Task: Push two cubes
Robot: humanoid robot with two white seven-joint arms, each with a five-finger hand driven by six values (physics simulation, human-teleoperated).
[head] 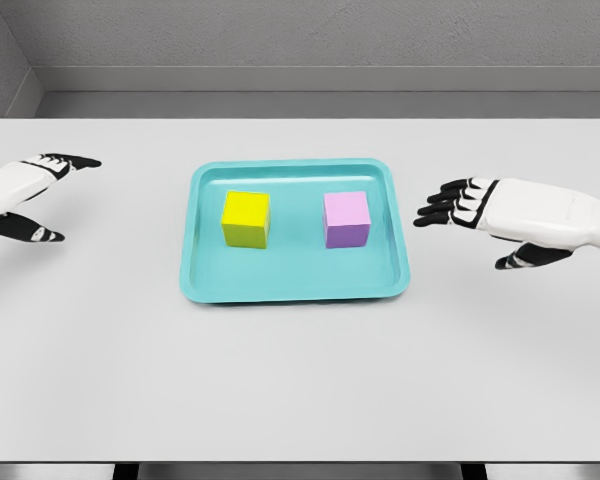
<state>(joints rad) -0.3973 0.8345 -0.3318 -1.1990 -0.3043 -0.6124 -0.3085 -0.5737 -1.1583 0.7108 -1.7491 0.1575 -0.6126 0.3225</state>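
A yellow cube (245, 218) sits on the left half of a teal tray (298, 285) in the middle of the white table. A pink cube (347, 219) sits on the tray's right half, about a cube's width from the yellow one. My left hand (58, 198) hovers at the far left, well clear of the tray, fingers spread and holding nothing. My right hand (450, 215) floats just past the tray's right rim, its black fingertips (427, 212) pointing at the pink cube without touching it, open and empty.
The white table (300, 390) spreads wide around the tray, with its front edge low in the view. A grey wall and floor lie behind the far edge.
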